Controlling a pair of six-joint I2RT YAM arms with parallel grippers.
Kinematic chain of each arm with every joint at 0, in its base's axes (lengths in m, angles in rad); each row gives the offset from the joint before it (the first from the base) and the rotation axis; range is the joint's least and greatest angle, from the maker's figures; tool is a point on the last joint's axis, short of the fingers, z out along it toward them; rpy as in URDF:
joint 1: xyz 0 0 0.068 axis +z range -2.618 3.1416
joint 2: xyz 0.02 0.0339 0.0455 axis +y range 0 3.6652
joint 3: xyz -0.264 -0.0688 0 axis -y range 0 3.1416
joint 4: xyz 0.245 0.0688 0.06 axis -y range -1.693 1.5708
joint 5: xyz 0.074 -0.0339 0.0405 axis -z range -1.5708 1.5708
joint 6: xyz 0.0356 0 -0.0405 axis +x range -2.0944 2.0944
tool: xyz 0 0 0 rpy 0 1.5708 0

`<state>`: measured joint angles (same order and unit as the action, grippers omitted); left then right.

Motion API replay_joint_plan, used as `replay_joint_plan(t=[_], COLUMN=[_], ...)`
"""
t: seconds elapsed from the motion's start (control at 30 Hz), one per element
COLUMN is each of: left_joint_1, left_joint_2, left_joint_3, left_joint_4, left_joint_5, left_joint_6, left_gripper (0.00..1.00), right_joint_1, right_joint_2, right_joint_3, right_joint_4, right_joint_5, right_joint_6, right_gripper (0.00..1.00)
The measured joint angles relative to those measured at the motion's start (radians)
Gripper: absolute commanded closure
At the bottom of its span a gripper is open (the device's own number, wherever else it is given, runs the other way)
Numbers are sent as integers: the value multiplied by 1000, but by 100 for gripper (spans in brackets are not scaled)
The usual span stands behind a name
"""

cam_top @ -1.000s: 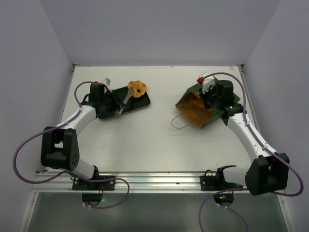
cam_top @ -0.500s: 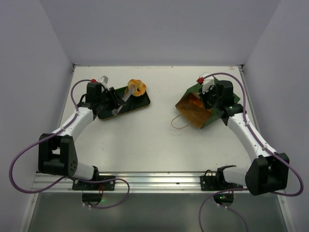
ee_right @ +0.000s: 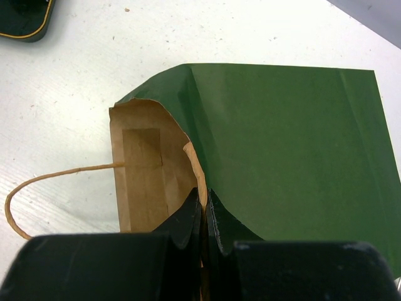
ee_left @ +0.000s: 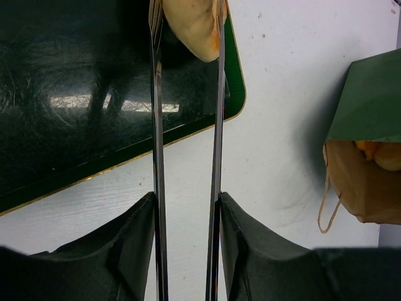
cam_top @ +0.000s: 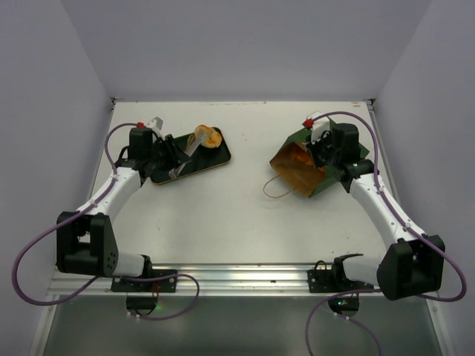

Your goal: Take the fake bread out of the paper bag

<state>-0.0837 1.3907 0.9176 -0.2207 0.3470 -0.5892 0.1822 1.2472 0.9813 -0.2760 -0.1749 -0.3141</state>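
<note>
Green paper bag point(ee_right: 282, 138) pinched by right gripper point(ee_right: 204, 195); left gripper point(ee_left: 186, 9) spread around bread point(ee_left: 194, 31)

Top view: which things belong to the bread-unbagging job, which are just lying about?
Job: golden round toy bread roll; dark green paper bag, kraft inside; right gripper pinching its rim.
Lying about: dark green flat tray under the roll; silver mounting rail.

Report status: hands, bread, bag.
Left hand open, tips flanking bread piece on tray. Right hand shut on paper bag rim. More bread inside bag. Nothing seen in the way.
</note>
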Motion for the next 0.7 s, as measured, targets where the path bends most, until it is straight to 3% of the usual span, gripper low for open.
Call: replay_joint_plan(t=[0.47, 0.7], left_joint_1=[12, -52], left_joint_2=[-141, -300], left_joint_3=[-29, -112], left_joint_4=[-73, -85], left_joint_5=[-19, 117], left_joint_6=[47, 39], left_gripper=[56, 59], right_joint_1=[-5, -5], right_joint_2=[-11, -11], right_joint_3=[0, 0], right_joint_4=[0, -2], right_joint_5=[-1, -6], right_joint_6=[0, -2], right_gripper=[100, 100])
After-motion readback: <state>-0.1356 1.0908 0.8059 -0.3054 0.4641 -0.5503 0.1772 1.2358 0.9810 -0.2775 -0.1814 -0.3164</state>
